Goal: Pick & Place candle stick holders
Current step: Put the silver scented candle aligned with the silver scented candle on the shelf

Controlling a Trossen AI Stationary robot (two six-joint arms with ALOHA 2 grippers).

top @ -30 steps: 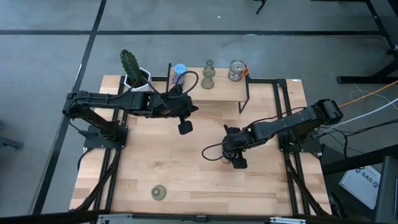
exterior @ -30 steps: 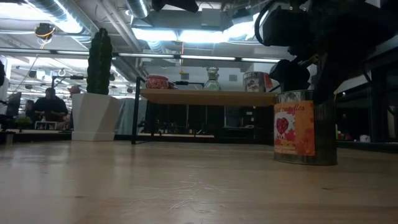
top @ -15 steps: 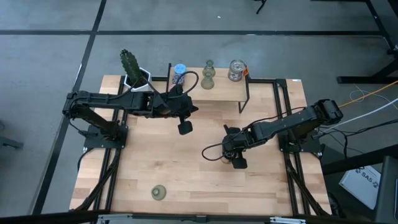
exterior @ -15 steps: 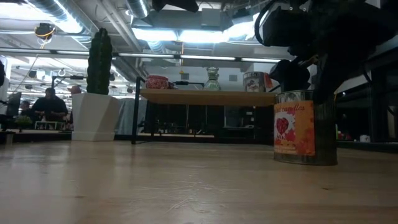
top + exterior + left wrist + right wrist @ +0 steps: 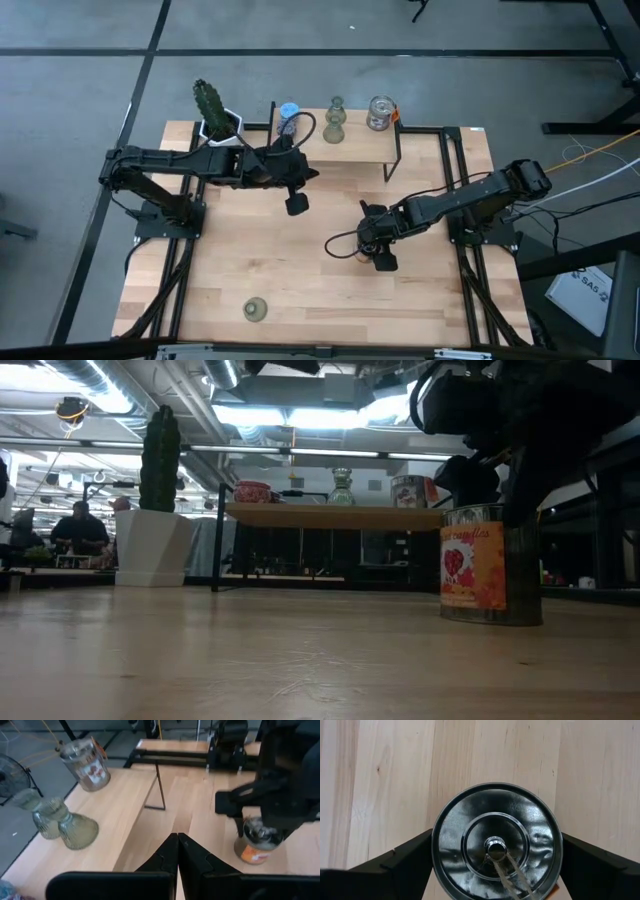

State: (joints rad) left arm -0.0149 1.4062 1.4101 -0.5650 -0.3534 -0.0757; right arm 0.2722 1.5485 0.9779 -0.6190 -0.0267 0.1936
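Two claws in view. Right claw (image 5: 495,870) is spread wide around a silvery cup (image 5: 496,842) with an orange label, standing right of the worktop (image 5: 300,270) centre; fingers (image 5: 400,865) beside its rim, contact not discernible. Left claw (image 5: 177,852) is clenched empty near the shelf (image 5: 340,148), which carries four holders.

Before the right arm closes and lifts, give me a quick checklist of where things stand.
1. Right claw straddles the silvery cup, a finger on each side: ok.
2. Fingers gripping the cup: not ok, contact not discernible.
3. Cup upright on the table: ok.
4. Left claw shut, empty, clear of the cup: ok.
5. Free spot on the shelf: ok.
6. Olive-green holder near the front edge awaits pickup: not ok.
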